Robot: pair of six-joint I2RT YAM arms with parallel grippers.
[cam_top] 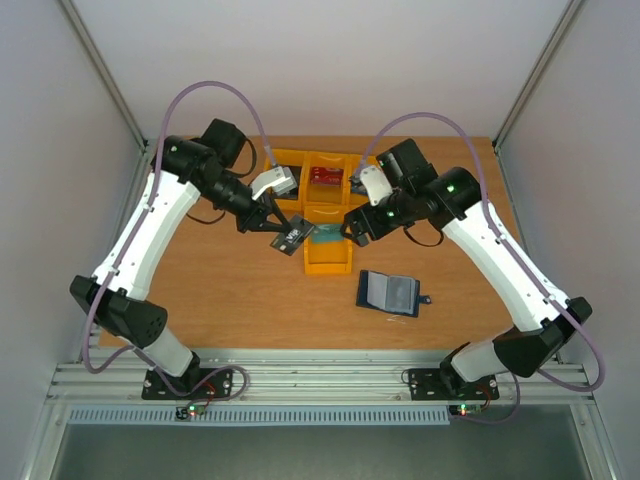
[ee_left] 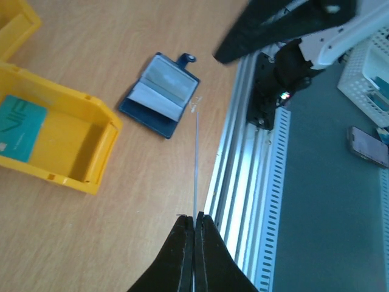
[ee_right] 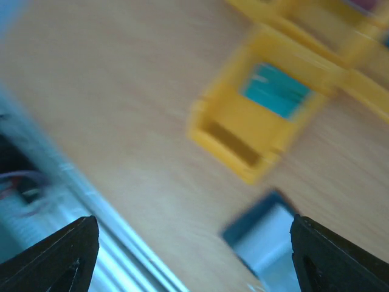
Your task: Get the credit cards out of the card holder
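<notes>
Overhead, my L gripper (cam_top: 277, 222) pinches a dark credit card (cam_top: 290, 236) w/ white lettering, holding it just left of the yellow bins (cam_top: 328, 270). On the L wrist cam the jaws are pressed tight together. The card shows there edge-on, as a thin pale line running up from the fingertips (ee_left: 182, 243). A teal card (cam_top: 325, 234) lies flat in the nearest bin, at its far end; on the L wrist view its lettering reads "VIP". A red item (cam_top: 326, 176) sits in the middle bin of the back row; can't tell what it is. My R gripper (cam_top: 352, 226) hangs at the right side of the nearest bin. Its fingers (ee_right: 58, 258) are spread wide w/ nothing between them, though the R wrist pic is blurred. The card holder (cam_top: 390, 292) lies open on the wooden table (cam_top: 220, 290), pale inside face up, tab pointing right. It sits on the table's right half, apart from the bins and both grippers.
</notes>
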